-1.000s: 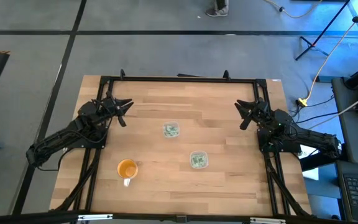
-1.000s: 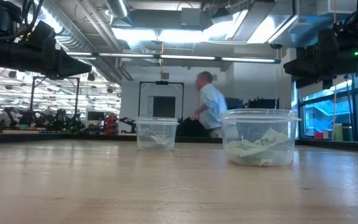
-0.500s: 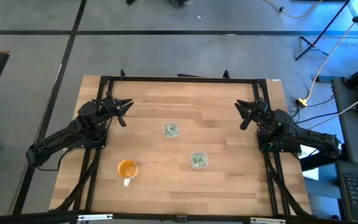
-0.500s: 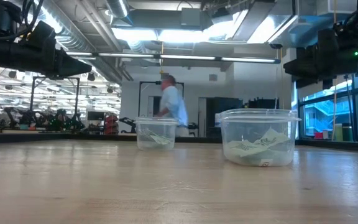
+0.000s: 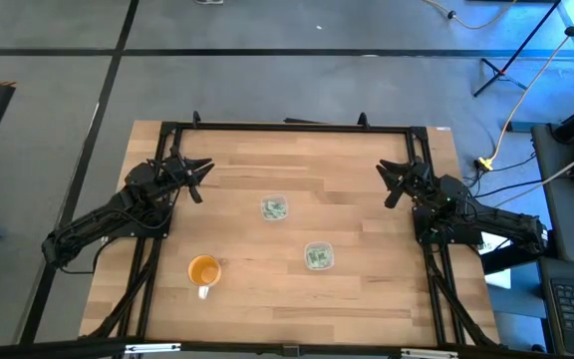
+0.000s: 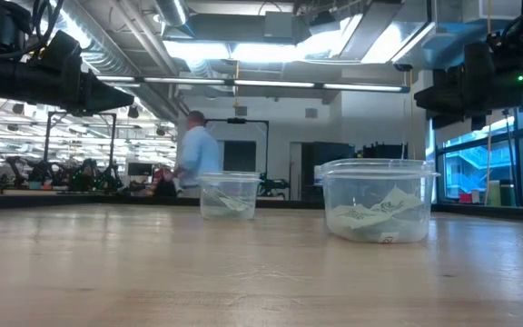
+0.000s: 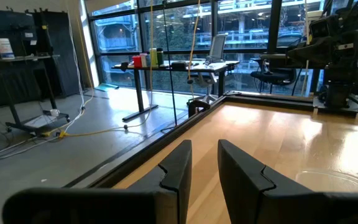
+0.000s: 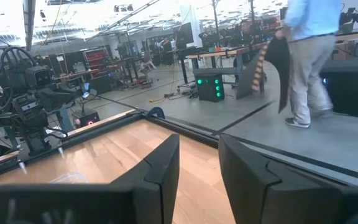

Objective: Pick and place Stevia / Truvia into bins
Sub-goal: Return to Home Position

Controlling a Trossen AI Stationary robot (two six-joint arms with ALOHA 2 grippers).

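Two clear square plastic cups (image 5: pixel 274 208) hold the pale green-and-white paper packets (image 6: pixel 370 218) at the middle of the table (image 5: pixel 367 304). Left gripper (image 5: pixel 205 182) by the far left corner, right gripper (image 5: pixel 383 185) by the far right, both parted and empty. I'd home slowly, wrists high, clear of the cups.

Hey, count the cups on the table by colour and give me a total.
Clear cups: 2
Orange cup: 1
Total: 3
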